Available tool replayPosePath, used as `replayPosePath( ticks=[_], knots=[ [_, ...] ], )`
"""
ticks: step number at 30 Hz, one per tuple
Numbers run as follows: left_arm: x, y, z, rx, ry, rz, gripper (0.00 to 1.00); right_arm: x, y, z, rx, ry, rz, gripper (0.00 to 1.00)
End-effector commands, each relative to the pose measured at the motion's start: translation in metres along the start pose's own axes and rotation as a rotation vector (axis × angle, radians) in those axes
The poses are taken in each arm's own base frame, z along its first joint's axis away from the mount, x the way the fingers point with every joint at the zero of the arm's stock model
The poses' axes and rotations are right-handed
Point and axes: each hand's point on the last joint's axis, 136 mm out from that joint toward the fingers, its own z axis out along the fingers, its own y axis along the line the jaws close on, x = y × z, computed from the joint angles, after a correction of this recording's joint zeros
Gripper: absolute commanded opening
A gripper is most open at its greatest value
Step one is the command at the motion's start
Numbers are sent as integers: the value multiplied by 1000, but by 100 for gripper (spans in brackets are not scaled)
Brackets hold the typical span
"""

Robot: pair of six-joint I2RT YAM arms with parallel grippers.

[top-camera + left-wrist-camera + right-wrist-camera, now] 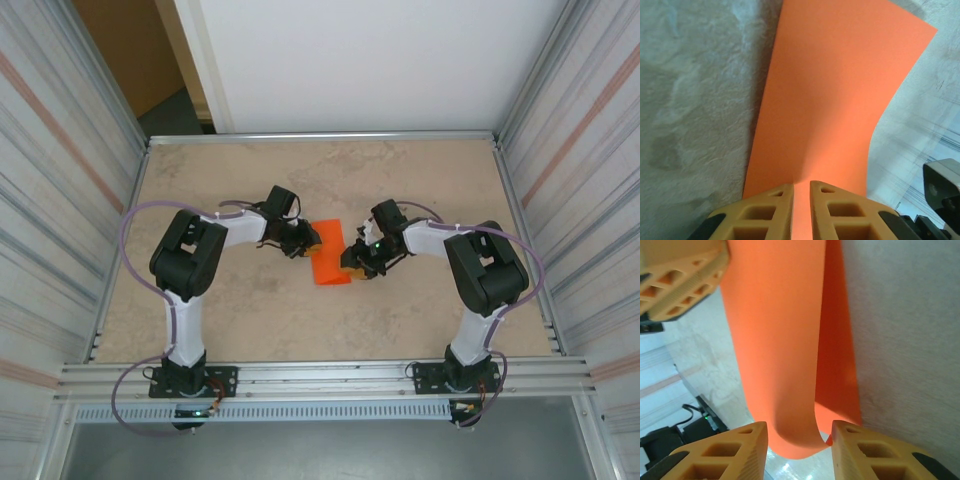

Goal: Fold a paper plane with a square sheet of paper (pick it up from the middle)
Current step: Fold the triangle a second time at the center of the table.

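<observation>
The square sheet of paper [330,262] is bright orange and lies bent over itself at the table's middle, between my two grippers. My left gripper [305,243] is slightly open at one edge of the paper [840,90], with the sheet showing in the thin slit between its fingertips [801,187]. From there the sheet rises and curves away. My right gripper [356,262] is at the opposite side. Its jaws [800,432] stand apart around a loose curled fold of the paper [775,330], whose lower layer lies flat on the table and touches the right finger [860,445].
The tan table [220,320] is fenced by metal rails and corrugated walls [60,200]. The left gripper's fingers [680,280] appear at the top left of the right wrist view. Part of the right gripper's body [942,190] sits close by in the left wrist view.
</observation>
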Motion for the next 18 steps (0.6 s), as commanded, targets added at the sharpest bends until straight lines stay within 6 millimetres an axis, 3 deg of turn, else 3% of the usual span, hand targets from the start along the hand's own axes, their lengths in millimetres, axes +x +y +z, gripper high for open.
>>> replayPosePath(
  ticks=[1, 9, 18],
  knots=[
    [8, 40, 14, -120, 36, -79, 17, -10, 8, -4, -60, -23, -22, 38],
    [9, 40, 15, -117, 38, -79, 17, -18, 9, -3, -75, -21, -28, 38],
    [10, 37, 14, -106, 42, -75, 17, 0, 3, -5, -75, 13, 23, 31]
  ],
)
